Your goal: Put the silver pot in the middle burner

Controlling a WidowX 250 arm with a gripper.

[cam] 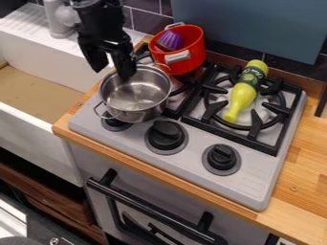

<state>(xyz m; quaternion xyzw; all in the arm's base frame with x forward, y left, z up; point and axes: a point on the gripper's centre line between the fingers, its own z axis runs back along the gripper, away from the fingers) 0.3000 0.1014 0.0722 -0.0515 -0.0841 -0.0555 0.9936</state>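
The silver pot [136,92] is at the left front of the stove [252,179], with its base hidden and its near side above the left knob. One loop handle points to the front left, the other to the back right. At the upper left, the black gripper [112,72] hangs down at the pot's back-left rim, open. Its right finger overlaps the inside of the pot in view, while its left finger is outside the rim. Whether either finger touches the pot I cannot tell. Black grates [186,104] show just right of the pot.
A red pot [197,44] holding a purple cup [170,40] stands at the stove's back left, close behind the silver pot. A yellow-green bottle [241,99] lies across the right burner. Left is a white sink [38,64]; knobs line the stove's front.
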